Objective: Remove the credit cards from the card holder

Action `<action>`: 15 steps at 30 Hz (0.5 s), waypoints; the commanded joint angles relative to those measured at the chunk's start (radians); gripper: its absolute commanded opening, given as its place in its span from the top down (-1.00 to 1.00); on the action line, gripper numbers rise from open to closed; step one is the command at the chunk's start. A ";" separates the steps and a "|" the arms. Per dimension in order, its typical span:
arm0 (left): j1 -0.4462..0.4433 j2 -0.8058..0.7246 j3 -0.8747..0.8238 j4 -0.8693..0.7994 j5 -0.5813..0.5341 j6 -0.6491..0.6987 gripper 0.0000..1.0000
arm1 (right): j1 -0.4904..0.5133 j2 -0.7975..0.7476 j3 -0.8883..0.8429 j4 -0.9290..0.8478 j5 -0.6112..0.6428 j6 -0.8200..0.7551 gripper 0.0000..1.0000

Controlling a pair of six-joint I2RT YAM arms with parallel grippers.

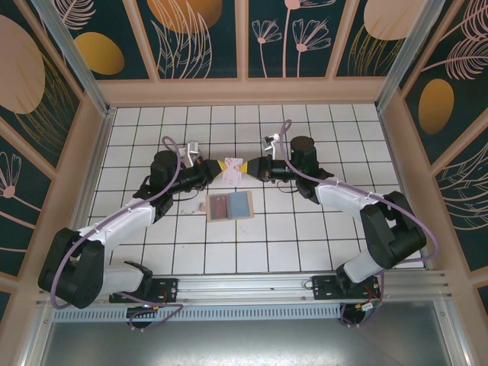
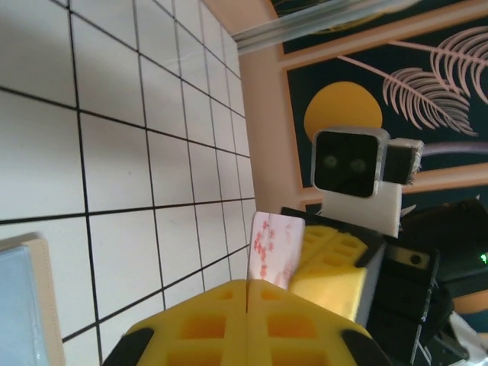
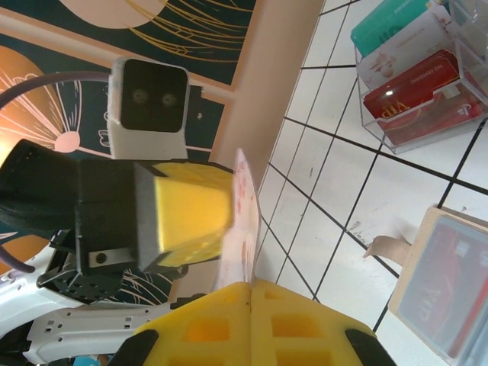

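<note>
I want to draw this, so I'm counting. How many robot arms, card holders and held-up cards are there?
Robot arms: 2, left arm and right arm
Card holder: 1
Held card: 1, between left end effector and right end effector
Total: 4

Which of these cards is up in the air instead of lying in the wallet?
The pale card with red speckles: both the left gripper and the right gripper pinch it. The dark red card lies flat in the open card holder.

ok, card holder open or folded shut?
Open: the card holder lies spread flat, a red card and blue-grey panel showing side by side.
</note>
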 commanded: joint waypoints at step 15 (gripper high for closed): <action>-0.008 -0.025 0.192 -0.499 -0.208 0.397 1.00 | -0.007 -0.091 -0.024 -0.147 0.103 -0.151 -0.81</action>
